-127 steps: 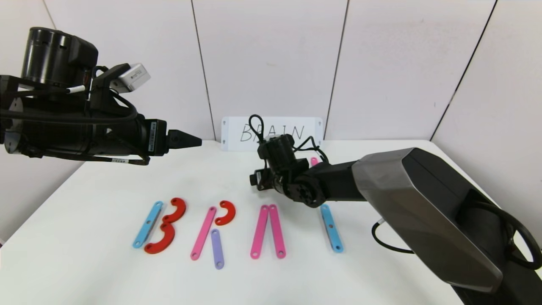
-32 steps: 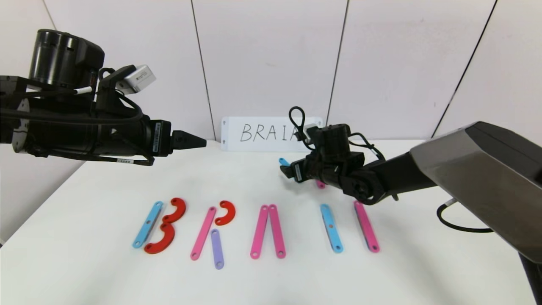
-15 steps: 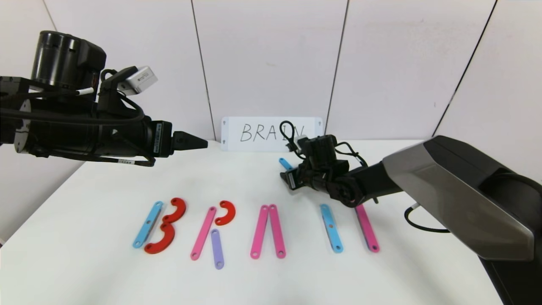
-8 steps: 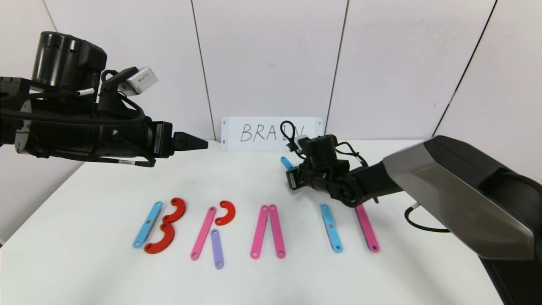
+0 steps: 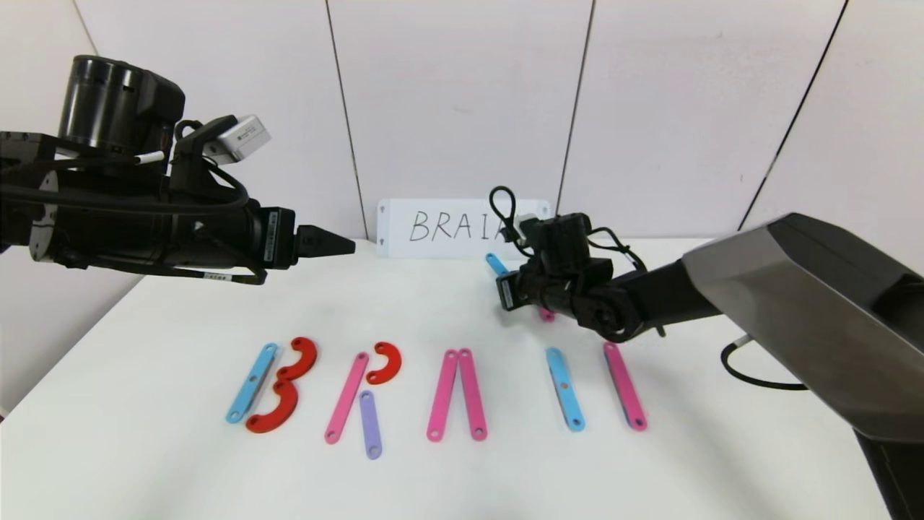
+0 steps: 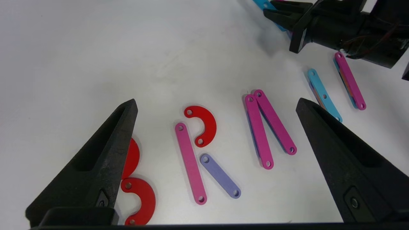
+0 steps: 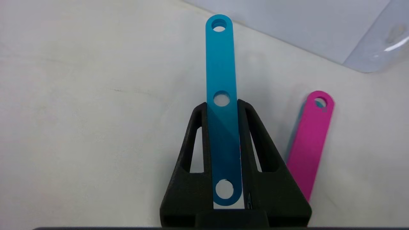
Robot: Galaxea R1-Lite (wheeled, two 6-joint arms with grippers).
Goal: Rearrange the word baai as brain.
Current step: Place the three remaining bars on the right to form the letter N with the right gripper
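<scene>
A white tabletop (image 5: 180, 469) is backed by pale wall panels, with a white card handwritten BRAIN (image 5: 447, 227) at its far edge. The flat holed plastic letters (image 5: 433, 386) are laid in a row near the front edge. The right gripper (image 7: 222, 105) is clamped on a blue flat holed bar (image 7: 221, 95) near the far edge. The left gripper (image 6: 217, 118) is held spread wide above the left side.

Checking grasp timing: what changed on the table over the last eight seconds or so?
A pink bar now lies right of the blue I bar, starting the N. The right tool then moved back, shut on a blue bar and lifted it, a spare pink bar beside it. B, R, A and the left tool, open and raised, are unchanged.
</scene>
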